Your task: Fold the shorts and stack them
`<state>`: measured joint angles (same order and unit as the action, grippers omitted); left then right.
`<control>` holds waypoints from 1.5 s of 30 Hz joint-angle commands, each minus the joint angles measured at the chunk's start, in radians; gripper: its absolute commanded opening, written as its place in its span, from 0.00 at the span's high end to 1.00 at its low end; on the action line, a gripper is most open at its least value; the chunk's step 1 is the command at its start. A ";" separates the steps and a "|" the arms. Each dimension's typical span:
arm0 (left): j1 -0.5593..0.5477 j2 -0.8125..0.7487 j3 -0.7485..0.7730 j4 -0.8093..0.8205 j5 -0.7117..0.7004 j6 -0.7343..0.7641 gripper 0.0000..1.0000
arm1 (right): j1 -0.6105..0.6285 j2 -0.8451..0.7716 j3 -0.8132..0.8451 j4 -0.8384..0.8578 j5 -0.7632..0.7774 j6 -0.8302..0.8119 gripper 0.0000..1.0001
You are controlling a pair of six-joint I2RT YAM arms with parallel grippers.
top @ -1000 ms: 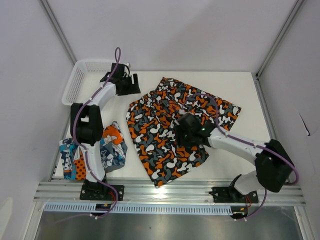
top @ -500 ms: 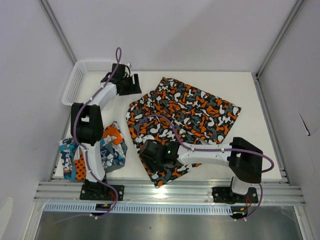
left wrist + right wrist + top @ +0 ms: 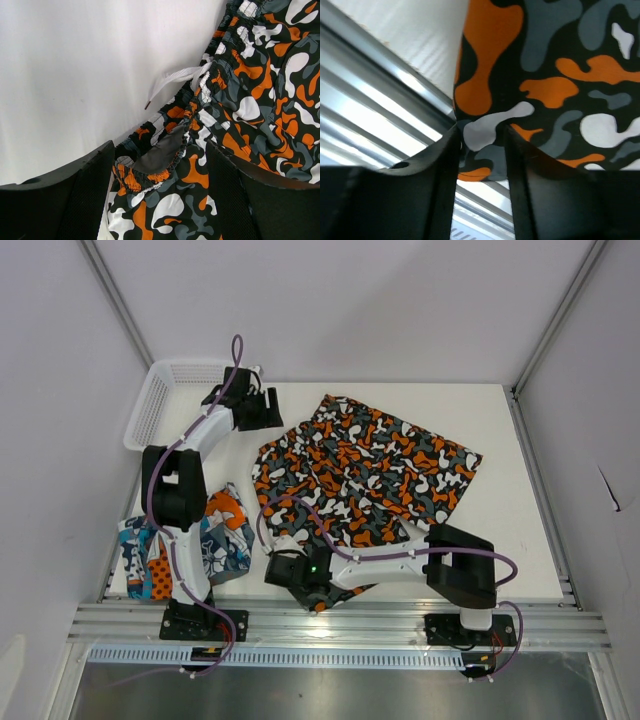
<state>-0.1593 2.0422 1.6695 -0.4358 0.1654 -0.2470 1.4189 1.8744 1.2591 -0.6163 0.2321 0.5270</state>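
top view: a pair of camouflage shorts (image 3: pixel 360 470), blotched orange, black, white and grey, lies spread flat across the middle of a white table (image 3: pixel 500 540). a second pair, the patchwork shorts (image 3: pixel 222 540) in teal-blue, orange and white, sits bunched at the near left corner of the table, partly hidden behind the left arm. a white mesh basket (image 3: pixel 150 405) stands at the far left corner.

the left gripper (image 3: pixel 265 408) reaches to the far left corner of the camouflage shorts, beside the basket. in its wrist view the 2 black fingers (image 3: pixel 75 200) stand wide apart, 1 on each side of the gathered waistband, with cloth in the gap but not pinched. a white drawstring (image 3: pixel 172 77) trails from the waistband onto the bare table.

the right gripper (image 3: pixel 290 575) is low at the near corner of the camouflage shorts, close to the table's front edge. in its wrist view the fingers (image 3: pixel 435 190) are drawn close together, closing around the corner of the hem, with the metal rail (image 3: pixel 370 100) of the frame behind it.
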 commanded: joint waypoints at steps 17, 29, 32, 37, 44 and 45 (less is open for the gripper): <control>-0.022 -0.085 -0.123 -0.035 0.048 -0.032 0.28 | 0.057 -0.518 -0.409 -0.155 0.042 0.200 1.00; -0.043 -0.321 -0.534 0.118 0.160 -0.064 0.36 | 0.182 -0.759 -0.569 -0.410 0.072 0.525 1.00; -0.046 -0.393 -0.623 0.180 0.155 -0.116 0.38 | 0.201 -0.785 -0.590 -0.393 0.082 0.539 1.00; -0.046 -0.502 -0.749 0.252 0.163 -0.199 0.40 | 0.203 -0.764 -0.598 -0.361 0.085 0.530 0.99; -0.046 -0.685 -0.849 0.309 0.129 -0.291 0.37 | 0.206 -0.690 -0.589 -0.303 0.095 0.495 0.99; -0.046 -0.694 -0.850 0.310 0.143 -0.294 0.37 | 0.204 -0.686 -0.590 -0.289 0.095 0.492 0.98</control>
<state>-0.2028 1.4105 0.8249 -0.1993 0.3058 -0.4877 1.6154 1.1687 0.6640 -0.9474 0.2852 1.0191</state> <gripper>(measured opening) 0.625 0.013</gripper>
